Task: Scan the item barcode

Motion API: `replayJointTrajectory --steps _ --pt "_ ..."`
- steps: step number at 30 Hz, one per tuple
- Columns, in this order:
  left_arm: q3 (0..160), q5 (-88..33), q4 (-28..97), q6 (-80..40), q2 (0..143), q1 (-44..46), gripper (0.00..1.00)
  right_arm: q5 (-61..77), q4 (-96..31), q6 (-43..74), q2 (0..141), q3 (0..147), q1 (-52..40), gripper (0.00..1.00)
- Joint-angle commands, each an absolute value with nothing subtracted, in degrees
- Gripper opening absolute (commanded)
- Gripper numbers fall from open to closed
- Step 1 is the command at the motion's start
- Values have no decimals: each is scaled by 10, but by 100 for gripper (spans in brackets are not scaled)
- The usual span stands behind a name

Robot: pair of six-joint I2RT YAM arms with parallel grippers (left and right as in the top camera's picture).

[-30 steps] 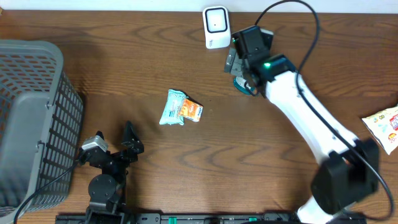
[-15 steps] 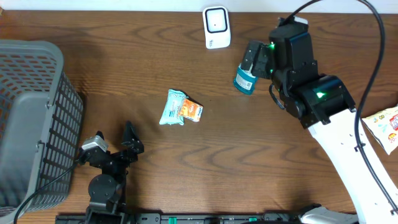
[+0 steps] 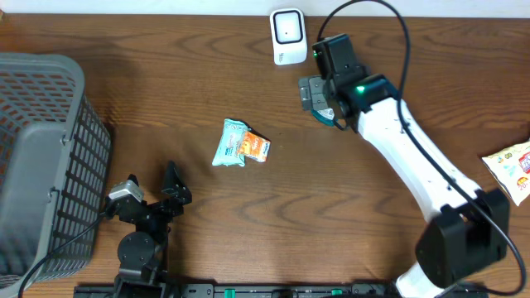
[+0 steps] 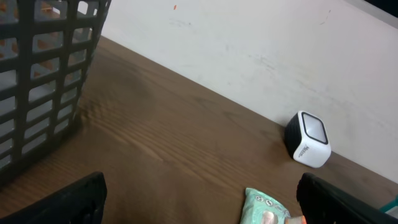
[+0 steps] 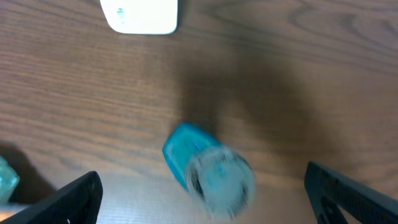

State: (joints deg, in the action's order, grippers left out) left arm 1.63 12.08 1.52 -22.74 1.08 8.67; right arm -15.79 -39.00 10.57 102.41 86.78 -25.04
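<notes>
Right fingers spread wide, holding nothing. They sit above the bottle, one either side in the wrist view and clear of it. The bottle rests on the bench, just right of and nearer than the scanner. From overhead only a teal sliver of it shows under the arm. Left fingers are also wide open and empty, parked at the near left beside the basket.

Risks, as judged:
- The wrist view is blurred, so I cannot tell whether the bottle stands or lies. A round body could roll or tip if one finger touches before the other.
- The grasp could land on the cap instead of the body, and the bottle may then swing or slip on the lift.
- Barcode position unknown. If a finger covers it or it faces away from the scanner window, there will be no read.
- The scanner is close, so a wide sweep could knock it.
- The pouch at mid-bench and the snack bag at far right are well apart and unlikely to interfere.
</notes>
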Motion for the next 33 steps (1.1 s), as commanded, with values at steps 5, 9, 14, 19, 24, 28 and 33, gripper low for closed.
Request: replayJointTrajectory --steps 5,9,14,19,24,28,33 --pt "5 124 34 -232 10 84 98 -159 -349 65 1053 869 -245 99" --pt "5 124 34 -232 10 84 98 -159 -344 60 1061 869 -238 99" --pt "5 124 34 -232 10 84 98 -143 -346 -6 1086 869 -234 98" --pt "5 124 34 -232 10 84 98 -78 -354 -35 1091 869 -222 91" --pt "5 124 34 -232 10 84 98 -64 -356 -35 1093 869 -206 88" --pt "5 124 34 -232 10 84 98 -37 -358 -35 1098 869 -187 80" --pt "5 124 34 -232 10 84 98 11 -370 -36 1108 869 -173 71"
